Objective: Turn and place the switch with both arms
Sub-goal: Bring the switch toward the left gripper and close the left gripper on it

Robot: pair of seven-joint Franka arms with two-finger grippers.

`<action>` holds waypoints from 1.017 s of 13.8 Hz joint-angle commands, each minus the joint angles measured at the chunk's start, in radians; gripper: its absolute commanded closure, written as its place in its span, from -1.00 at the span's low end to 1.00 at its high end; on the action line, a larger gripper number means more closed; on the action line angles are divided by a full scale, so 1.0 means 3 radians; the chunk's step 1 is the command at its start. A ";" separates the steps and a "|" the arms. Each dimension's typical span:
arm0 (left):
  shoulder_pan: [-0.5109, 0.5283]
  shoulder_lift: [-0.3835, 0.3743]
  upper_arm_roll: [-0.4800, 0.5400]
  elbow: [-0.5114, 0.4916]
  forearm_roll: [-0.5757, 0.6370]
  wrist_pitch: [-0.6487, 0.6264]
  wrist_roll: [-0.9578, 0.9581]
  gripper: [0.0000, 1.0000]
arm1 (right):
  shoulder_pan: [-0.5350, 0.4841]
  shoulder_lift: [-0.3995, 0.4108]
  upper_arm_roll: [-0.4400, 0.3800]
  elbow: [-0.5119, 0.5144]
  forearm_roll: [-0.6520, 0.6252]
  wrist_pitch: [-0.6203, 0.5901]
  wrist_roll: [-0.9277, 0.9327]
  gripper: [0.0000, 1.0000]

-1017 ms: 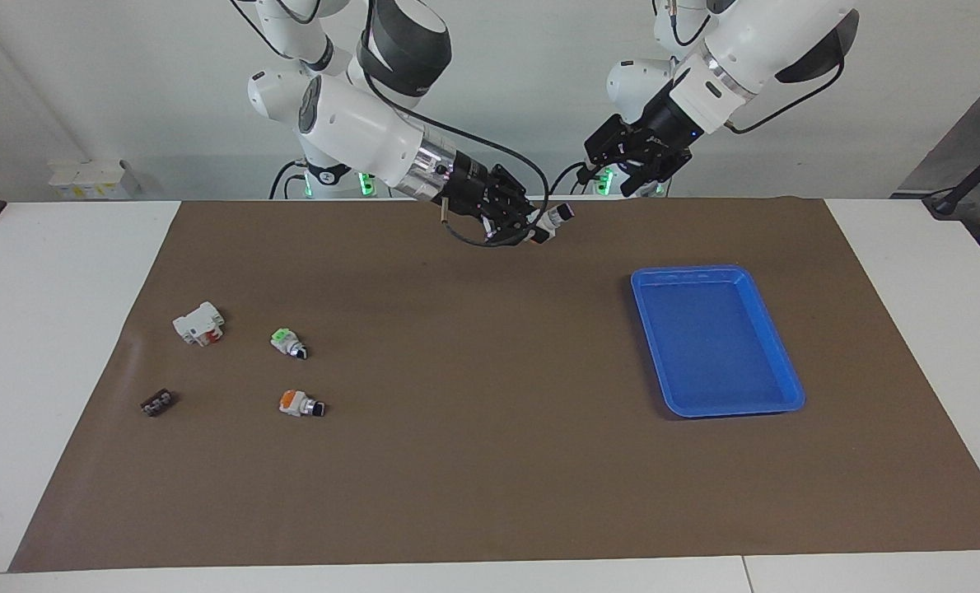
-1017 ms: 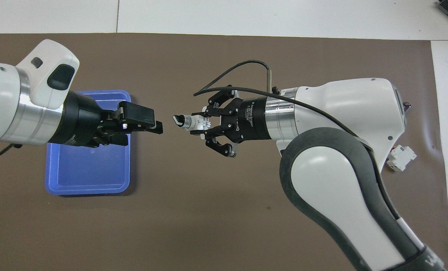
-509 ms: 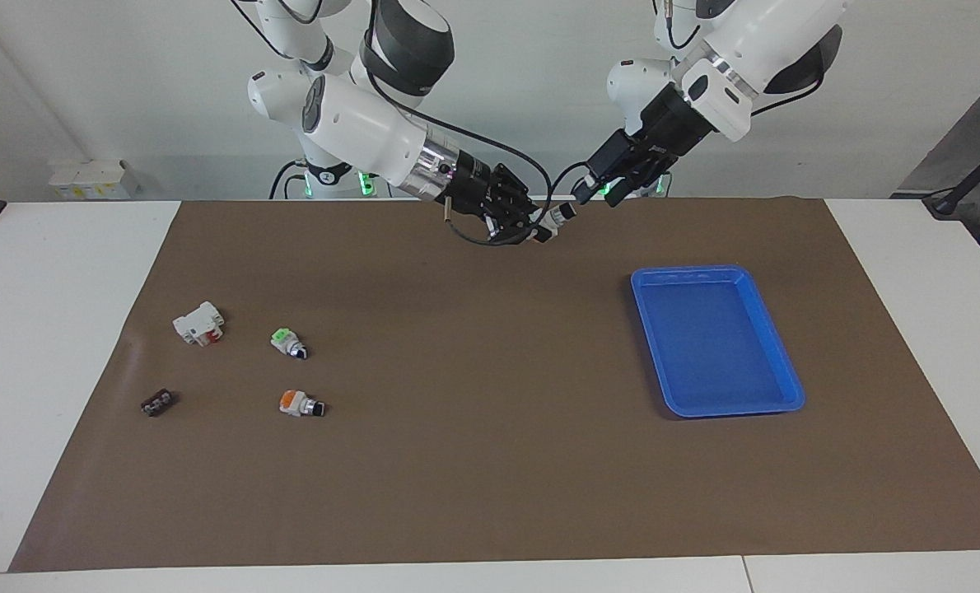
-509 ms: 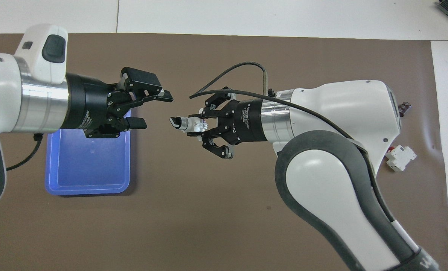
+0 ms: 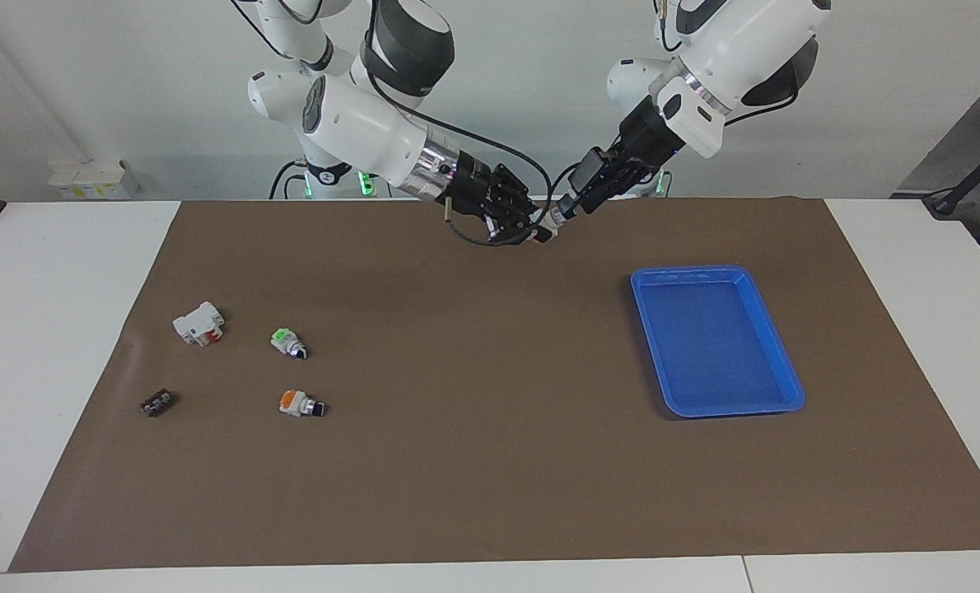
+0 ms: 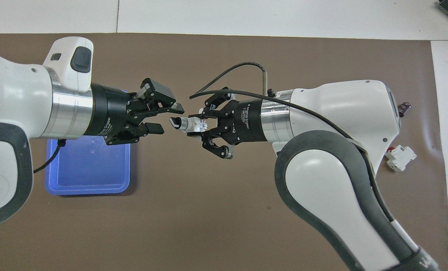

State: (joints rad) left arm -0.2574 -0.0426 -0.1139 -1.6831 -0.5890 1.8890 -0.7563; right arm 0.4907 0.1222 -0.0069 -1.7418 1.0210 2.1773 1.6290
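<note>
facing view, table read across from the right arm's end: white breaker-type block (image 5: 198, 323) on the brown mat (image 5: 490, 461), small black terminal piece (image 5: 158, 403) farther from the robots than it; green-ended switch (image 5: 289, 343) beside the block toward mid-table; orange-ended switch (image 5: 301, 403) lying farther from the robots than the green one, well apart from both arms. mid-table, raised over the mat near the robots' edge: right gripper (image 5: 531, 224) clenched on the switch (image 5: 549, 219), held roughly level, white-grey body between the fingers, black knob end sticking out toward the left gripper (image 5: 574, 203). left gripper meets it knob-on, fingers parted, one finger above and one below the knob end in the overhead view; contact with the knob not resolvable from either view. blue tray (image 5: 778, 362) toward the left arm's end of the table, nothing in it. overhead view, same moment: left gripper (image 6: 168, 118) with fingers spread, over the mat just off the tray's (image 6: 88, 184) corner; switch (image 6: 188, 124) pointing its knob into that gap; right gripper (image 6: 203, 127) closed round the switch body, cable looping above its wrist; white block (image 6: 400, 157) showing past the right arm's elbow.
</note>
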 commanded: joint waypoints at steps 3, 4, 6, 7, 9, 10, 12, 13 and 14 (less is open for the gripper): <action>-0.0042 -0.0093 0.0032 -0.0132 -0.0082 0.0105 -0.0020 -0.03 | 0.0006 0.0012 0.0002 0.0023 0.0007 0.0023 0.0046 1.00; -0.0047 -0.0098 0.0032 -0.0132 -0.0082 0.0085 -0.0020 0.03 | 0.0006 0.0012 0.0002 0.0023 0.0007 0.0023 0.0046 1.00; -0.0042 -0.0098 0.0027 -0.0132 -0.0082 0.0064 -0.0020 0.22 | 0.0006 0.0012 0.0002 0.0023 0.0007 0.0023 0.0046 1.00; -0.0042 -0.0098 0.0027 -0.0132 -0.0082 0.0064 -0.0010 0.40 | 0.0006 0.0012 0.0002 0.0023 0.0007 0.0023 0.0046 1.00; -0.0042 -0.0109 0.0027 -0.0152 -0.0087 0.0059 0.0000 0.88 | 0.0006 0.0012 0.0002 0.0023 0.0007 0.0023 0.0051 1.00; -0.0042 -0.0109 0.0027 -0.0152 -0.0097 0.0049 0.0000 1.00 | 0.0006 0.0012 0.0002 0.0023 0.0002 0.0023 0.0051 1.00; -0.0042 -0.0119 0.0022 -0.0152 -0.0154 0.0013 0.0000 1.00 | 0.0006 0.0012 0.0002 0.0023 0.0007 0.0023 0.0051 1.00; -0.0042 -0.0119 0.0022 -0.0152 -0.0154 0.0018 0.0025 1.00 | 0.0006 0.0012 0.0002 0.0023 0.0007 0.0023 0.0051 1.00; -0.0042 -0.0114 0.0027 -0.0142 -0.0144 0.0023 0.0076 1.00 | 0.0006 0.0012 0.0002 0.0023 0.0007 0.0023 0.0051 1.00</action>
State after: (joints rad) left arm -0.2572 -0.0451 -0.1110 -1.6925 -0.6086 1.8942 -0.7551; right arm 0.4910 0.1223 -0.0083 -1.7421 1.0210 2.1780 1.6290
